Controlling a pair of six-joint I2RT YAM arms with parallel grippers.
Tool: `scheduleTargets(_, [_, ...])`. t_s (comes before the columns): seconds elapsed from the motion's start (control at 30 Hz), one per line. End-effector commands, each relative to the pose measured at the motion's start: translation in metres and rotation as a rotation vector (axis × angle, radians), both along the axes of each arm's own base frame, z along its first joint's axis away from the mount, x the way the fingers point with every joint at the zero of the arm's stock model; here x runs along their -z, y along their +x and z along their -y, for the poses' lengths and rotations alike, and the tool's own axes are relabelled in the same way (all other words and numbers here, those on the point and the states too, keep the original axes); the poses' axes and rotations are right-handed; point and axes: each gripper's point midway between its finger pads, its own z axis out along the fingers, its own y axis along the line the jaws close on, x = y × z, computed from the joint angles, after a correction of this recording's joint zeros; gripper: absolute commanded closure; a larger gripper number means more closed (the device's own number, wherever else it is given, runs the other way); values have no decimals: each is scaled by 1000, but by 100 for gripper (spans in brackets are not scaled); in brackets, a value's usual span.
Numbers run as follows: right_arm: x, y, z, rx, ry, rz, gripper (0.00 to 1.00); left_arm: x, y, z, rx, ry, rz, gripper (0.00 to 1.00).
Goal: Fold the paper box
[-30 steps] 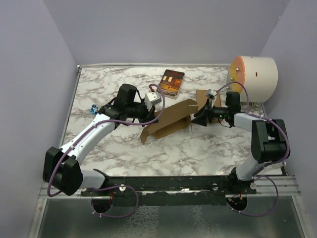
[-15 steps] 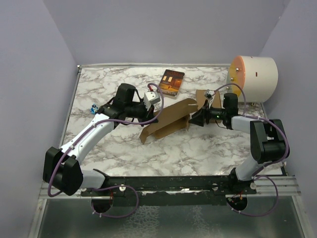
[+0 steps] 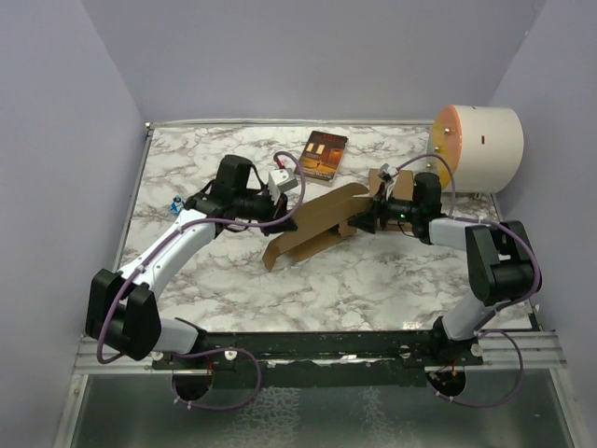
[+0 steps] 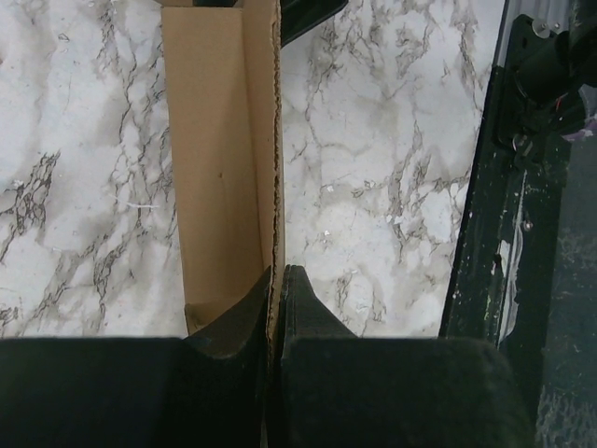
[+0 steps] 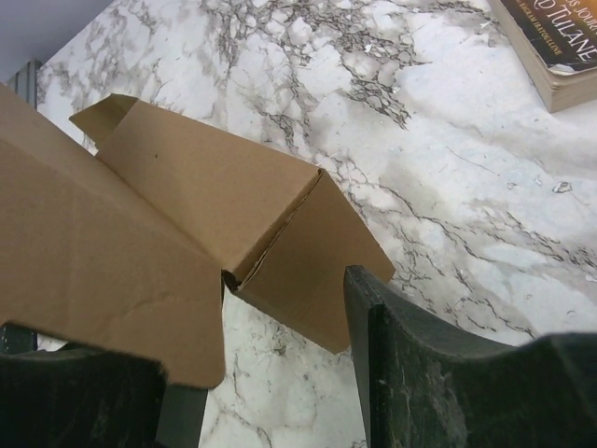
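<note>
— Left gripper [image 4: 277, 285] pinches the paper box [image 3: 312, 226] wall, middle of table [image 3: 373, 280]; right gripper [image 3: 358, 224] spread around right-end flap [image 5: 298, 252].
— Flap-folding step, likely. Next: right closes on flap, turns it inward.

- Left wrist view: paper box [image 4: 219, 168] is cut off by the top edge ahead of the left gripper [image 4: 277, 299]; its near end is hidden behind the claw.
- Right gripper [image 5: 270, 355]: one finger is partly covered by a box flap.
- Book [image 5: 560, 42], beyond the claw: cropped at the corner.
- Blue item [image 3: 175, 206], outboard of the left claw: too small to identify.
</note>
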Motion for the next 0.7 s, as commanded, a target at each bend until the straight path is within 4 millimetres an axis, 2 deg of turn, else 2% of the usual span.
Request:
scheduleTargets(0.0, [0,15,-5,36,6,31,47,-4,-1,1,27,-57,-51,100])
scheduleTargets(0.17, [10,12,-12,21,7,35,52,-4,5,-3,5,-75,-76,100])
scheduleTargets(0.4, [12,24,-23,20,-21,116,61,-5,10,-5,-2,-99,-101,100])
scheduleTargets(0.57, [11,30,-28,19,-35,148,76,-4,16,-7,-31,-106,-119,100])
scheduleTargets(0.67, [4,34,-27,29,-40,152,86,-6,24,-12,-76,-105,-119,100])
